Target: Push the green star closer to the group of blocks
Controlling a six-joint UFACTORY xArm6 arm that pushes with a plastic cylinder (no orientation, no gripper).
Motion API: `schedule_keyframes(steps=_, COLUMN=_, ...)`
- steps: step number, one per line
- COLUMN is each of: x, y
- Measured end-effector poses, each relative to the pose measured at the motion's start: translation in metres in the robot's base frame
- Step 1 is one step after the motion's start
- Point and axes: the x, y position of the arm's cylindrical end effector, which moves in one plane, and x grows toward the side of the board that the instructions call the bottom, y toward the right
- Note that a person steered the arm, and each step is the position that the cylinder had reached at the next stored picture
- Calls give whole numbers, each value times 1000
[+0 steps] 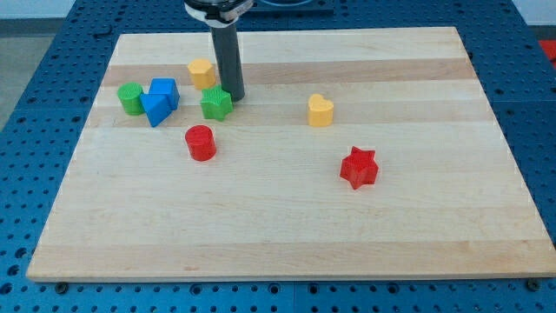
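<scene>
The green star [215,104] lies on the wooden board in the upper left part of the view. My tip [235,98] stands right against the star's right side, touching or nearly touching it. To the star's left sits the group: a blue cube [164,91], a blue wedge-like block [155,109] and a green cylinder [130,98]. A yellow block [201,73] lies just above the star. A red cylinder [201,143] lies just below it.
A yellow heart-like block [321,110] lies right of centre. A red star [359,168] lies lower right. The board [287,235] rests on a blue perforated table, and its edges frame the view.
</scene>
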Motion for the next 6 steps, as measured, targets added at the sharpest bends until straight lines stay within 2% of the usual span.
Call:
schedule_keyframes(steps=2, x=12, y=23)
schedule_keyframes(steps=6, x=26, y=-45)
